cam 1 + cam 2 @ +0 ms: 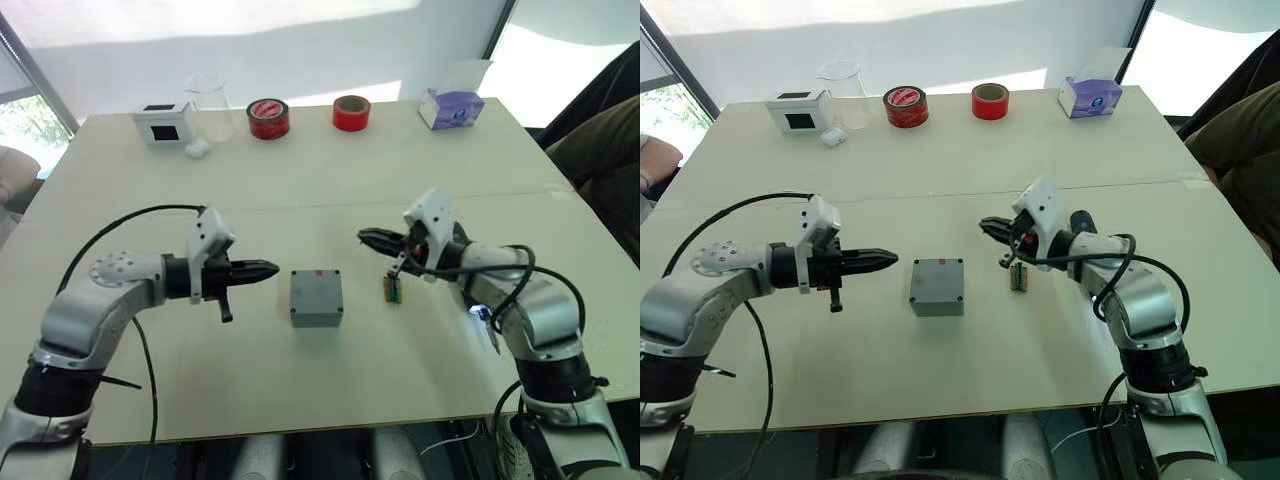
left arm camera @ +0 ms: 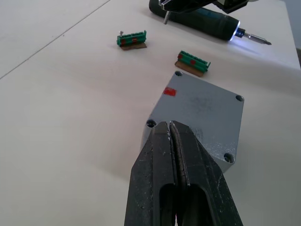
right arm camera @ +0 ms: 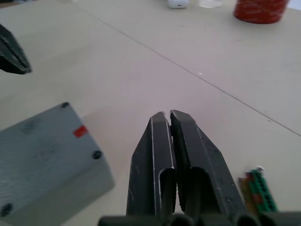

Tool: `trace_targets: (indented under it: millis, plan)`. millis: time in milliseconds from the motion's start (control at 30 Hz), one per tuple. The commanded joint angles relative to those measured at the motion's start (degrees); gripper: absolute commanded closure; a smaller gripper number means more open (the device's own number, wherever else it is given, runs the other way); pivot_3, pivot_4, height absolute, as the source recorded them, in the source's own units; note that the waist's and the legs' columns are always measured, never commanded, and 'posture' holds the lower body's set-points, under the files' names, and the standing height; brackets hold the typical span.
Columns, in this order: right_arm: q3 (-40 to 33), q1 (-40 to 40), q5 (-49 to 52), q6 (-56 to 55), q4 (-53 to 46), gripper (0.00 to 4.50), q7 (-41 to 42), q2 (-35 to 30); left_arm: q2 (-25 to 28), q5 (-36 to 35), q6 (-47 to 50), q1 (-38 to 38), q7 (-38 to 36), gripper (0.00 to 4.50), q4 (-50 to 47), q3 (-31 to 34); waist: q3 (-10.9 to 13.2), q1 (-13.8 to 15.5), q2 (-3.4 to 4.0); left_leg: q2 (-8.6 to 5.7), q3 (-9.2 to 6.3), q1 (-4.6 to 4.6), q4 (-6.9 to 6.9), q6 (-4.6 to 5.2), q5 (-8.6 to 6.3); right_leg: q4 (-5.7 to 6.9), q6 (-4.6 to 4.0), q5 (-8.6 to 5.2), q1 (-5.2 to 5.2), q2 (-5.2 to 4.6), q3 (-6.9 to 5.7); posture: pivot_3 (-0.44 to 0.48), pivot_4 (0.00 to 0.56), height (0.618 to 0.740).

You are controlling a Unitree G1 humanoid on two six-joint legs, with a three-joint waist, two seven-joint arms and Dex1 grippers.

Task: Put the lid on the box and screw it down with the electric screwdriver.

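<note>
The grey box sits mid-table, its flat top showing corner screw holes and a small red mark. I cannot make out the lid as a separate piece from the box. My left gripper is shut and empty, pointing at the box from its left, a short gap away. Up and to the right of the box, my right gripper is shut with nothing in it. The black electric screwdriver lies on the table under my right forearm, its tip light glowing.
Two small green terminal blocks lie right of the box. Along the far edge stand a white box with a black screen, a clear beaker, two red tape rolls and a purple tissue box.
</note>
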Motion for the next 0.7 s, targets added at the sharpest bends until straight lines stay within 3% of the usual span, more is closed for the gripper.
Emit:
trace_targets:
  millis: [33, 700]
  plan:
    - [1.41, 0.63, 1.19, 1.03, -4.48, 4.46, -1.21, 0.91, 0.05, -1.33, -0.03, -0.62, 0.3, 4.5, -2.15, 1.34, 0.0, 0.0, 0.0, 0.0, 0.0, 0.0, 0.0, 0.0, 0.0, 0.0, 0.0, 0.0, 0.0, 0.0, 0.0, 0.0, 0.15, 0.74]
    - [6.28, 3.52, -0.39, -0.9, -4.31, 4.46, -3.43, 1.91, -0.1, -1.76, -0.3, -0.63, 1.1, 4.5, -2.53, 0.79, 0.0, -0.05, 0.0, -0.01, 0.0, 0.0, 0.0, 0.0, 0.0, 0.0, 0.0, 0.0, 0.0, 0.01, 0.0, 0.0, 0.15, 0.74]
